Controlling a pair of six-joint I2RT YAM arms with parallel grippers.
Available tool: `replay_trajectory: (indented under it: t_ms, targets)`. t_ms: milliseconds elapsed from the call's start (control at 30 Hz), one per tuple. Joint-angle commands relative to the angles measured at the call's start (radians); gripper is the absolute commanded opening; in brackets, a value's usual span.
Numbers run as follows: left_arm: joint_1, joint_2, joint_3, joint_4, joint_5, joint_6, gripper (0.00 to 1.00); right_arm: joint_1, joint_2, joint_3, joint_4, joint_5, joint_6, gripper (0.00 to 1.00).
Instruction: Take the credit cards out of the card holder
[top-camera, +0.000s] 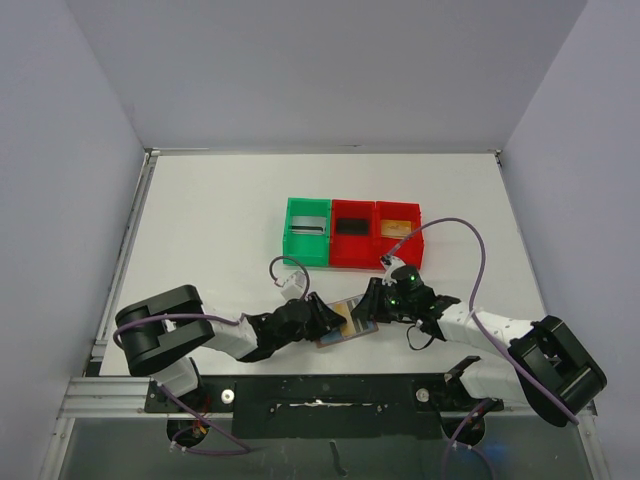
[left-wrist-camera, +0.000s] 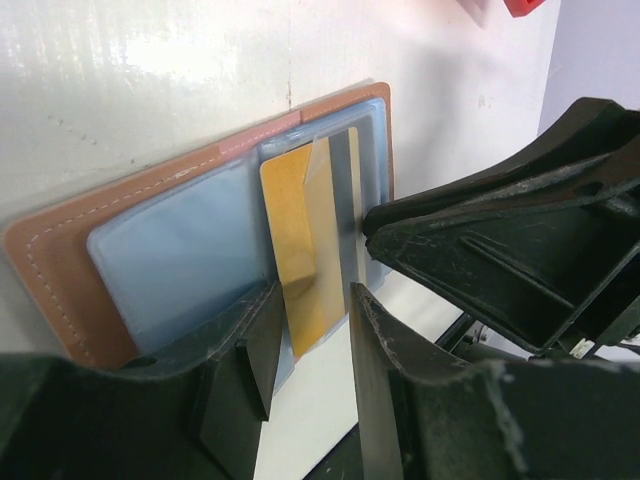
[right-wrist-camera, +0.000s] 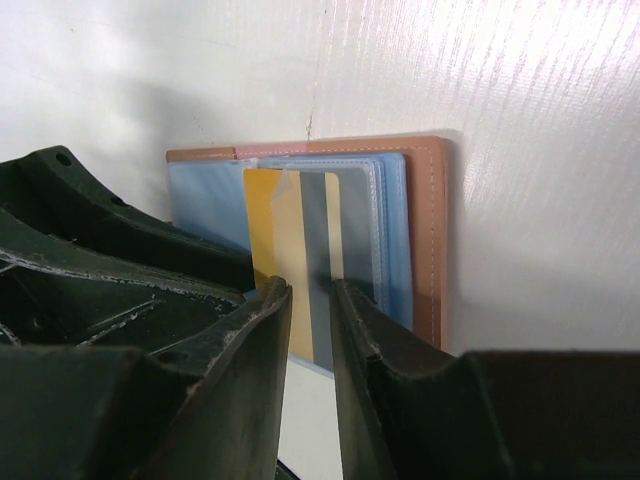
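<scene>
On the white table (top-camera: 220, 220), close to its front edge, the left claw (left-wrist-camera: 314, 294) reaches in low from the left. Its fingers are parted and sit either side of the lower end of a gold card (left-wrist-camera: 300, 250). That card, with a grey stripe down its length, lies in the open brown wallet (left-wrist-camera: 170, 250), which is spread flat with its light blue lining facing up. The card's end lies within the wallet's edge.

From the other side the right claw (right-wrist-camera: 312, 287) meets the same card. Its fingers are a narrow gap apart and the card's face shows through the gap. In the left wrist view its tip is touching the card's striped edge. The two claws nearly touch over the wallet.

Farther back on the table, three small bins stand touching in a row:
- The green bin (top-camera: 290, 240) holds what looks like a pale card (top-camera: 308, 227).
- The middle red bin (top-camera: 352, 260) holds a dark card (top-camera: 352, 226).
- The right red bin (top-camera: 412, 245) holds a tan card (top-camera: 398, 227).
</scene>
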Motion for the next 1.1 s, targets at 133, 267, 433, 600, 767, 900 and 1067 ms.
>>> replay_trajectory:
  t_ms: [133, 267, 433, 600, 767, 900, 1067]
  targets:
    - [-0.021, -0.01, -0.049, -0.049, -0.07, -0.116, 0.36, 0.013, 0.011, -0.054, -0.031, 0.001, 0.024, 0.24]
    - [-0.033, 0.003, -0.05, -0.071, -0.088, -0.141, 0.36, 0.014, 0.003, -0.066, -0.026, -0.001, 0.031, 0.24]
    - [-0.037, 0.031, -0.053, -0.023, -0.09, -0.153, 0.35, 0.015, 0.0, -0.092, 0.013, -0.028, 0.05, 0.22]
    - [-0.039, 0.055, -0.095, 0.109, -0.084, -0.172, 0.33, 0.016, -0.006, -0.115, 0.038, -0.041, 0.061, 0.22]
    - [-0.04, 0.065, -0.106, 0.163, -0.076, -0.156, 0.17, 0.015, -0.007, -0.12, 0.036, -0.039, 0.061, 0.22]
    - [-0.04, 0.06, -0.09, 0.165, -0.054, -0.11, 0.11, 0.014, -0.008, -0.108, 0.021, -0.034, 0.049, 0.22]
    - [-0.04, 0.037, -0.078, 0.163, -0.042, -0.054, 0.1, 0.015, -0.007, -0.096, 0.008, -0.029, 0.039, 0.22]
